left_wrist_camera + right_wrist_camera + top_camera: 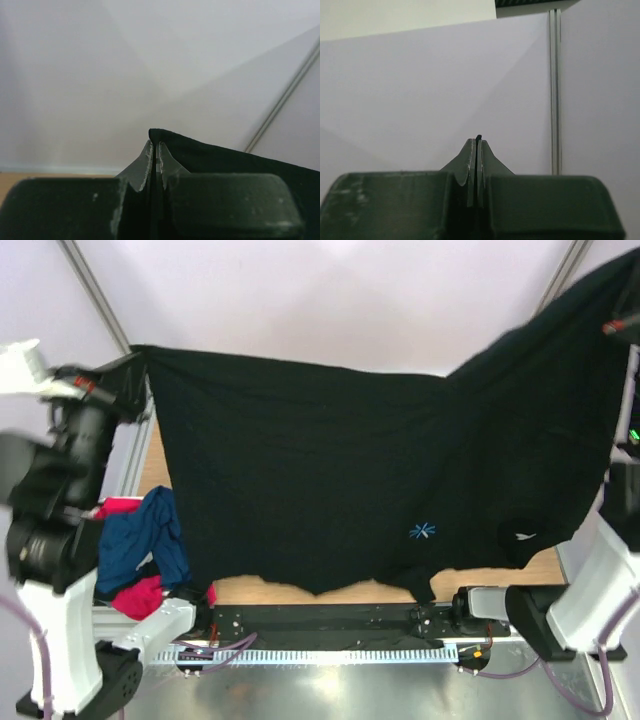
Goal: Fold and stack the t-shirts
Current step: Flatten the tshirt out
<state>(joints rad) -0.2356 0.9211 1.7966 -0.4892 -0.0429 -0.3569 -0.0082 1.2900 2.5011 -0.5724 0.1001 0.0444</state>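
Note:
A large black t-shirt (330, 470) with a small light-blue starburst mark (422, 531) hangs spread in the air across the whole view. My left gripper (140, 355) is shut on its upper left corner; in the left wrist view the black cloth (225, 160) runs out from between the closed fingertips (155, 146). My right gripper (625, 322) is shut on its upper right corner, high at the right edge; a thin black edge (478, 137) shows between its tips. A navy blue t-shirt (140, 535) and a red-pink t-shirt (140, 595) lie crumpled at the left.
The wooden table (280, 590) shows below the hanging shirt's hem. A black rail with the arm bases (330, 625) runs along the near edge. White walls and a metal frame post (555, 90) stand behind.

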